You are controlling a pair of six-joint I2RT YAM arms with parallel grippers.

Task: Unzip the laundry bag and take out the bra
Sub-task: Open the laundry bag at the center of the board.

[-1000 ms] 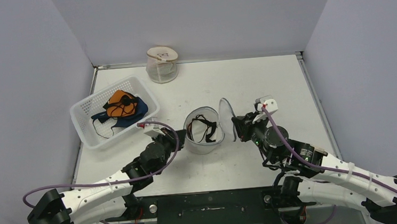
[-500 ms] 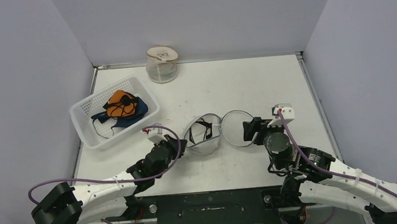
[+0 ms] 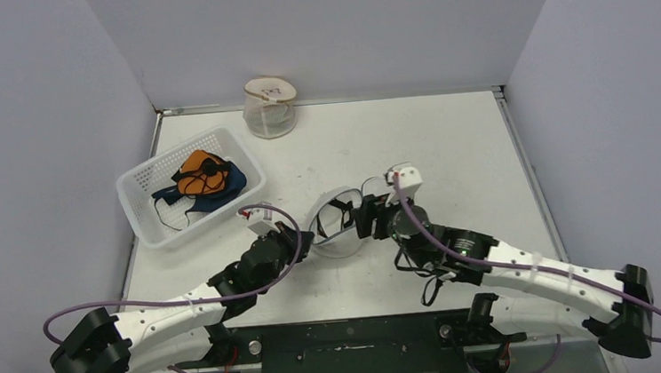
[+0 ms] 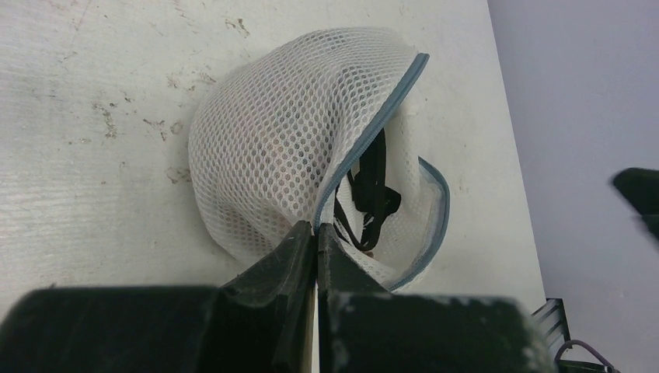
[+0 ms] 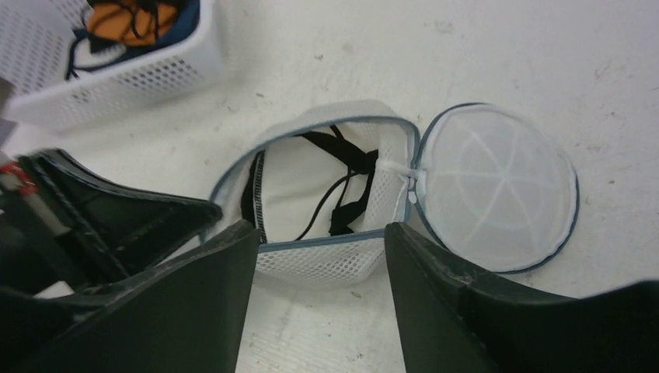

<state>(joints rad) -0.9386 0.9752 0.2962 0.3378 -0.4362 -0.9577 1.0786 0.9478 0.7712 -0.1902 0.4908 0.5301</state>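
Note:
The laundry bag (image 3: 333, 244) is a white mesh drum with blue-grey zip trim, lying unzipped at the table's middle. Its round lid (image 5: 497, 186) lies flat to the right, hinged by a white tab. A black bra (image 5: 346, 198) lies inside, and its straps (image 4: 373, 194) show through the opening. My left gripper (image 4: 317, 229) is shut on the bag's zip rim at the near-left side. My right gripper (image 5: 320, 228) hangs open just above the bag's near wall (image 5: 326, 260), with nothing between its fingers. In the top view the right arm (image 3: 457, 248) covers much of the lid.
A white perforated basket (image 3: 147, 223) holding orange and blue garments (image 3: 201, 174) stands to the left. A second mesh laundry bag with beige trim stands at the back edge. Grey walls close the table on three sides.
My right gripper let go of the lid and opened. The lid dropped flat to the right, and the right arm swung left to the bag's mouth. The left gripper kept its hold.

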